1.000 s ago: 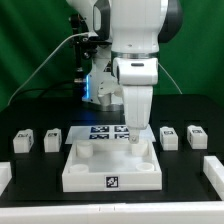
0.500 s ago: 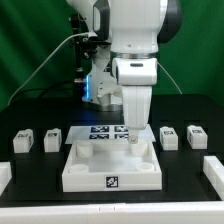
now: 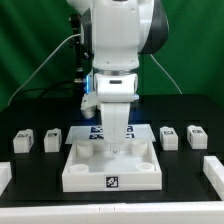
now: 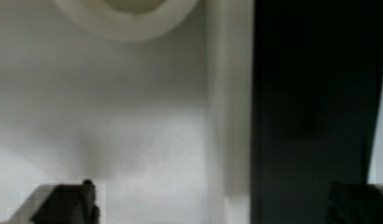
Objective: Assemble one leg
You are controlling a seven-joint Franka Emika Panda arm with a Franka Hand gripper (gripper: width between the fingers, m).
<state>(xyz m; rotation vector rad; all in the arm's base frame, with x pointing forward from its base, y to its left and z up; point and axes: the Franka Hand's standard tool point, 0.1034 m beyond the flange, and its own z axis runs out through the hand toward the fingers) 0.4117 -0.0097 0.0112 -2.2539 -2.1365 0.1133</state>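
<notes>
Four legs, small white tagged blocks, stand on the black table: two at the exterior view's left (image 3: 22,141) (image 3: 52,139) and two at its right (image 3: 169,137) (image 3: 196,135). My gripper (image 3: 118,148) hangs low over the far middle of the large white square tray-like piece (image 3: 85,172), well away from every leg. In the wrist view the gripper (image 4: 209,205) is open and empty, with dark fingertips (image 4: 63,203) far apart. That view shows the tray-like piece's white surface (image 4: 135,120) and one of its round holes (image 4: 126,15). No leg shows there.
The marker board (image 3: 97,131) lies behind the tray-like piece, partly hidden by the arm. White pieces sit at the front corners (image 3: 4,178) (image 3: 214,170). Cables hang behind the arm.
The arm has swung toward the exterior view's left. The gripper has moved from above the tray-like piece's far right corner to its far middle.
</notes>
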